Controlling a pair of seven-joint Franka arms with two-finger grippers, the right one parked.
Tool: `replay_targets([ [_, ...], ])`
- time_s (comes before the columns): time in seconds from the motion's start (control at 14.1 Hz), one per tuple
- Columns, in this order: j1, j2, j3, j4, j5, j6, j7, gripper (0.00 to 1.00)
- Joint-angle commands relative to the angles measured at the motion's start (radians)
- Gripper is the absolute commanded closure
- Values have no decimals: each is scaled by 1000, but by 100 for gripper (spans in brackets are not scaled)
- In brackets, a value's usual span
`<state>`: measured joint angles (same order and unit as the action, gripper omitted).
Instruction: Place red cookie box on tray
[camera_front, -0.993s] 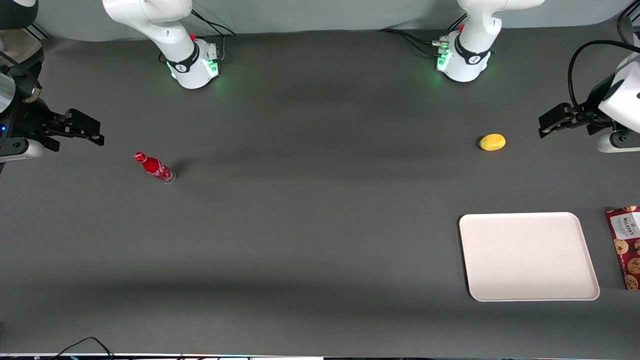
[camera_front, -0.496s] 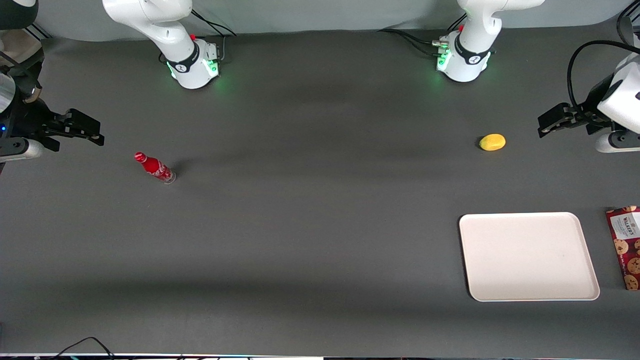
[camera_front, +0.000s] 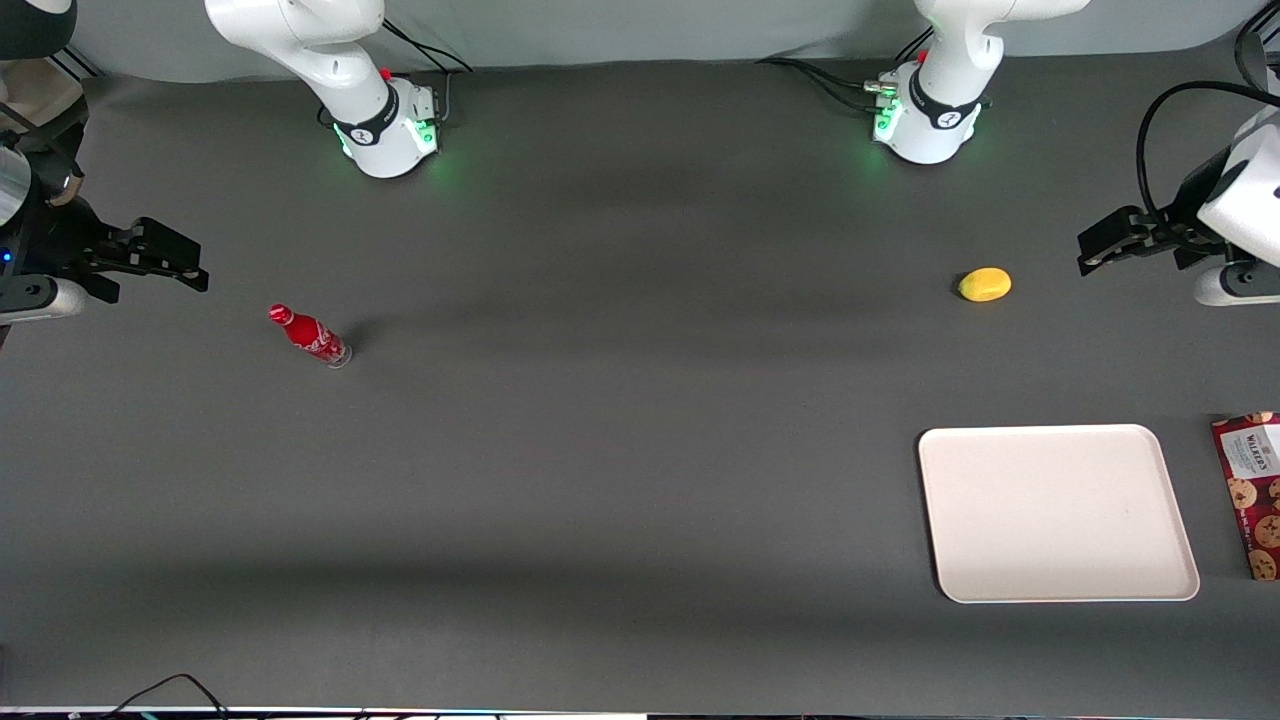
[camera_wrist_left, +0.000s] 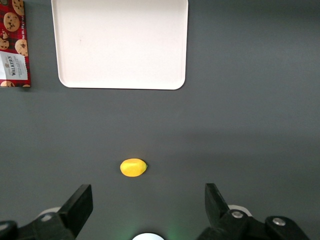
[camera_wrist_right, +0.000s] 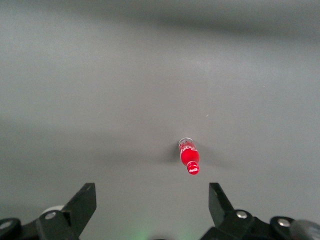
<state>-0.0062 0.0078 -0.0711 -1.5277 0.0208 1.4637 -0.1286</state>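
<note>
Cookie box (camera_front: 1255, 490) lies flat on the dark table (camera_front: 640, 450) at the working arm's end, cut off by the edge of the front view, just beside the short side of the tray (camera_front: 1058, 512) but not touching it. The tray holds nothing. My gripper (camera_front: 1100, 245) hangs high over the table, well apart from the box and farther from the front camera than both box and tray; its fingers (camera_wrist_left: 80, 202) stand wide apart with nothing between them. A yellow lemon (camera_front: 985, 284) sits on the table near my gripper, and a small red bottle (camera_front: 310, 336) stands toward the parked arm's end; neither concerns me.

I judge this to be the very start: the reach toward the box has not closed any real ground, and nothing is grasped. Next I need to travel toward the front camera, past the lemon and the tray's end, until I am over the box, then turn my fingers to span its narrow width and come down. Because it lies so flat, I expect I must go low for its long edges.
</note>
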Motion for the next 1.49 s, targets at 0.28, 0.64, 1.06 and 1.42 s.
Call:
replay_targets([
  [0.28,148,18,-1,23,7,1,36,0],
  [0.64,331,156,60,26,11,202,406,0],
  [1.06,434,538,189,156,-70,504,665,0],
  [1.42,457,774,174,304,-116,619,698,0],
])
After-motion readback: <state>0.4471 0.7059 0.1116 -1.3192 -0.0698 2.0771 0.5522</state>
